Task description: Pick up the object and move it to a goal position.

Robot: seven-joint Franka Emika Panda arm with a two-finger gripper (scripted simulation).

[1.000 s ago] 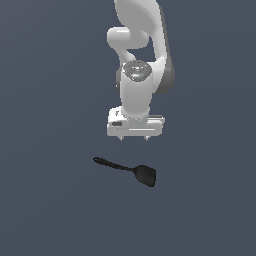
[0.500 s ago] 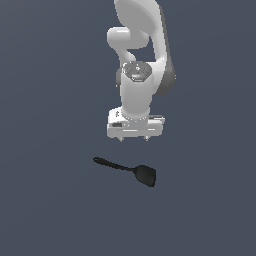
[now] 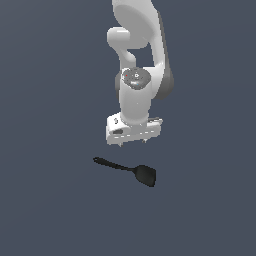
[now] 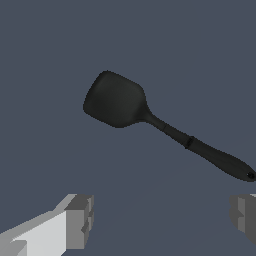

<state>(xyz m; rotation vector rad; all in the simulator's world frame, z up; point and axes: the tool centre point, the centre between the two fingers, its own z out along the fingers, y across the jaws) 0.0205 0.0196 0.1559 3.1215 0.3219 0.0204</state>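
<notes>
Just one spatula point(image 3: 128, 171) is seen — all black, thin handle toward the exterior view's left, flat squarish blade to the right, lying flat on the dark floor point(image 3: 50, 200). One gripper point(image 3: 133, 143) is hung just above it, fingers point(image 4: 80, 220) spread wide — nothing held.

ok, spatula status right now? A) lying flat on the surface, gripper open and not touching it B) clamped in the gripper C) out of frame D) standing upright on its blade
A: the spatula lies flat, and the gripper is apart from it, its fingers spread wide in the wrist view.
</notes>
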